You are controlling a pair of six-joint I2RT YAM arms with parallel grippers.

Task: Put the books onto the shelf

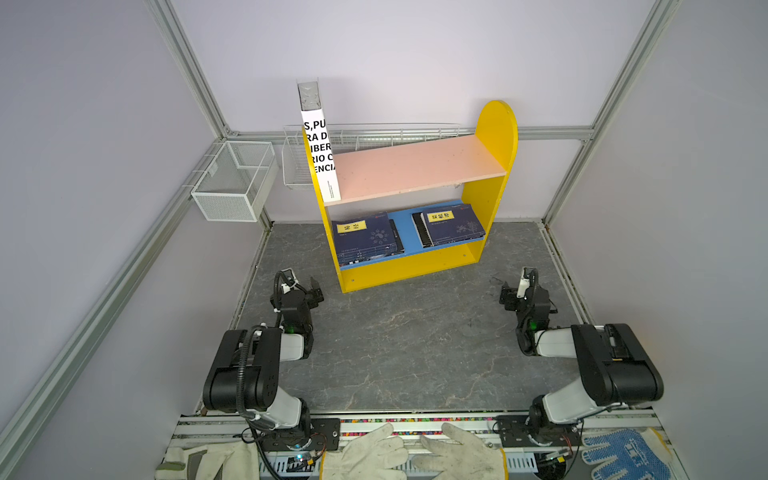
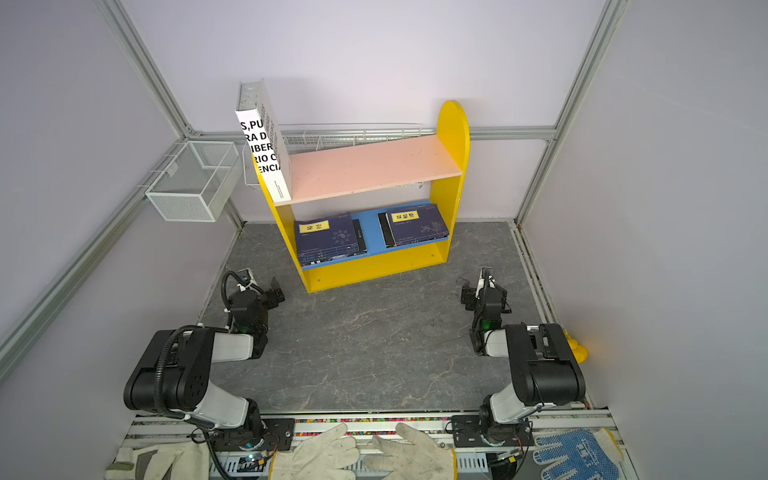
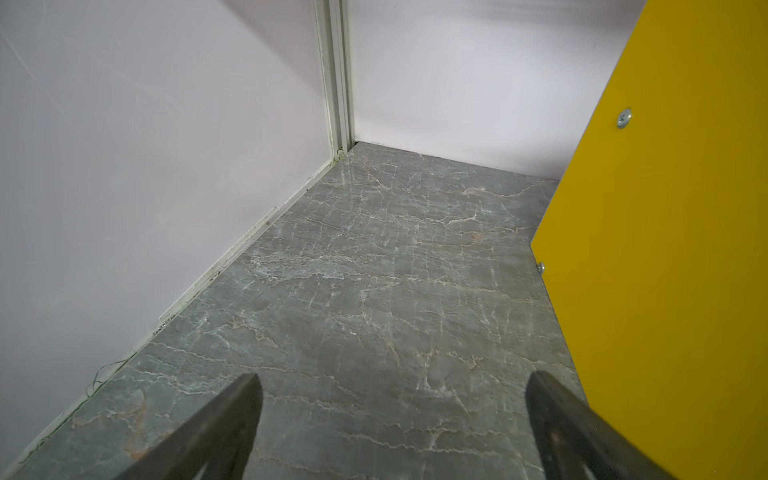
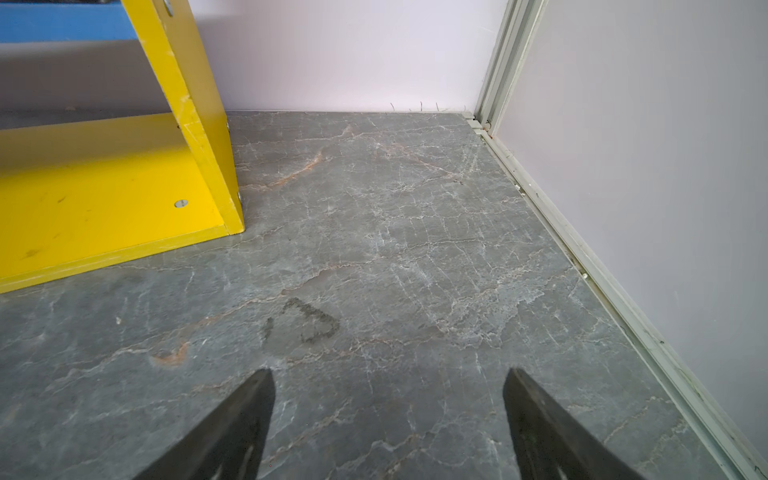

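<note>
Two robot arms sit low on a grey, marble-veined counter, one at each side, and neither holds anything. The left pincer has its jaws spread wide with only bare counter between them. The right pincer is spread wide too, with nothing but counter in the gap.

Ahead of both pincers, and between them, stands the shelf, a small two-tier unit with yellow sides, a pink upper board and a blue lower board. One near corner sits just beside the left pincer, on the side facing the right pincer. The other near corner lies a little ahead of the right pincer and apart from it.

Every book in view is on the shelf. A white book with bold black lettering stands on end on the pink board, against the yellow side nearer the left pincer. On the blue board lie two flat piles topped by navy covers with yellow labels: one navy pile toward the left pincer, a second navy pile toward the right pincer, with bare blue board between them.

Beyond the shelf, white wire baskets hang on the wall. Behind the pincers, by the arm bases, lie pale work gloves and a blue dotted glove
</note>
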